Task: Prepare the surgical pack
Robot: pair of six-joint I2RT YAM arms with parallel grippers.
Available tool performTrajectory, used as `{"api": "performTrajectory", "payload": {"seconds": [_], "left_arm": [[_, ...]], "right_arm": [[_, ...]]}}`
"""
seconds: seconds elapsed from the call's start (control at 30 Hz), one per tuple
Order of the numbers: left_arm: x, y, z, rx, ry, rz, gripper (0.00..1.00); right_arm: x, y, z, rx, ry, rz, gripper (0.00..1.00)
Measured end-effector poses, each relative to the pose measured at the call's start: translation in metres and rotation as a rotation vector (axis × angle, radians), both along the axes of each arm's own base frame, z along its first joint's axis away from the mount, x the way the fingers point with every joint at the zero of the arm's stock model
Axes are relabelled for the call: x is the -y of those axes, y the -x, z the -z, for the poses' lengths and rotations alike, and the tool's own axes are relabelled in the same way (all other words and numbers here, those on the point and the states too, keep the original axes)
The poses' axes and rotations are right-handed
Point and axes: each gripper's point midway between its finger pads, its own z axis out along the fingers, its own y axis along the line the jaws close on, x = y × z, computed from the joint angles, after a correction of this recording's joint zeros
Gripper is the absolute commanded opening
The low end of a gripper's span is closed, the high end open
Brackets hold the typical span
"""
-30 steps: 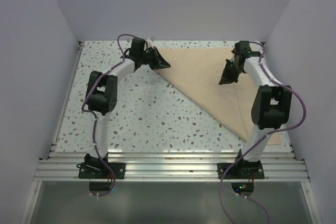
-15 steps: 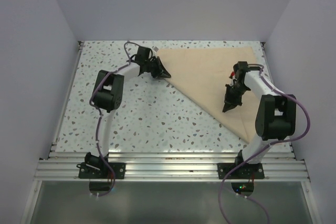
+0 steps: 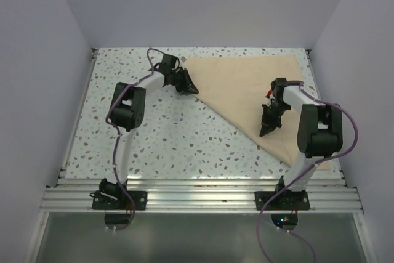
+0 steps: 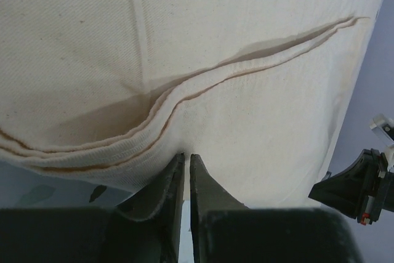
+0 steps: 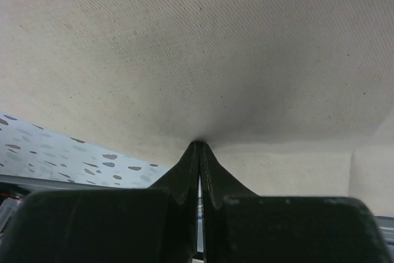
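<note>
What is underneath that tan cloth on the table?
The tan cloth lies folded on the speckled table, which shows beside it. Its edge shows stacked layers. Anything between or beneath them is covered, so I cannot tell.

No writing, label, brand, number or sign can be read in any of the three views. The cloth sheet [image 4: 215,41] fills both wrist views with bare weave and seams and has no print on it. At the far right edge of the left wrist view, a small white piece [image 4: 383,124] on the other arm may carry a marking, but it is too small and cut off to tell.
</note>
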Motion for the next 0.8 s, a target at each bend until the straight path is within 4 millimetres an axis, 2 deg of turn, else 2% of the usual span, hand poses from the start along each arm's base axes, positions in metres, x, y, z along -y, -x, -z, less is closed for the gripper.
{"api": "performTrajectory", "payload": {"seconds": [0.17,0.33,0.43,0.57,0.7,0.8], "left_arm": [[0.005,0.004,-0.009,0.024,-0.016,0.020,0.19],[0.022,0.019,-0.029,0.051,-0.005,0.052,0.15],[0.034,0.029,-0.032,0.052,0.006,0.079,0.11],[0.041,0.039,-0.027,0.021,0.010,0.089,0.09],[0.039,0.037,-0.020,-0.003,0.010,0.080,0.04],[0.036,0.034,-0.007,-0.023,0.002,0.072,0.03]], "right_arm": [[0.000,-0.001,0.005,-0.003,-0.003,0.000,0.00],[0.000,0.001,0.012,-0.023,-0.003,-0.001,0.00],[0.000,0.001,0.010,-0.028,-0.002,-0.001,0.00],[-0.001,-0.007,0.002,-0.007,-0.004,-0.001,0.00],[-0.003,-0.012,-0.007,0.020,-0.020,-0.001,0.00],[-0.004,-0.012,-0.006,0.025,-0.025,0.000,0.00]]}}
